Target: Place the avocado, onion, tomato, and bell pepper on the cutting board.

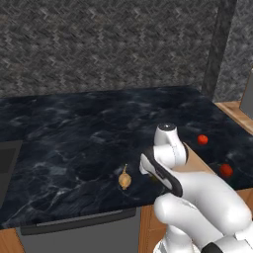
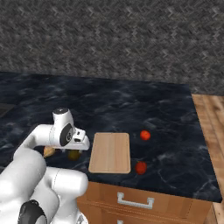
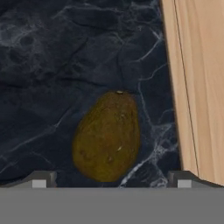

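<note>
Dark marbled stone made up the whole counter (image 2: 131,105), and pretty much everything sat on it toward the lower middle of the right base view. The cutting board (image 2: 110,152) was lying flat there, light wood, nothing on it yet. Two shiny red balls were off to its right: one a bit above the board's right corner (image 2: 145,135) and one lower, just beside the board's lower right corner (image 2: 141,167). Honestly couldn't tell which was the tomato and which might be the bell pepper, they looked about the same. The avocado (image 3: 108,136) was smack in the lower centre of the hand view, olive-brown, resting on the stone with the board's edge running down the right side of that frame, near but not touching. In the right base view it peeked out just left of the board, under the hand. The gripper (image 3: 111,178) hovered right over it with its two dark tips spread wide apart, one at each lower side of the avocado, not squeezing anything. The onion (image 1: 125,180) sat lower centre in the left base view, tan with a thin stem poking up, just left of the arm; in the right base view it was mostly tucked behind the white arm at the left.
</note>
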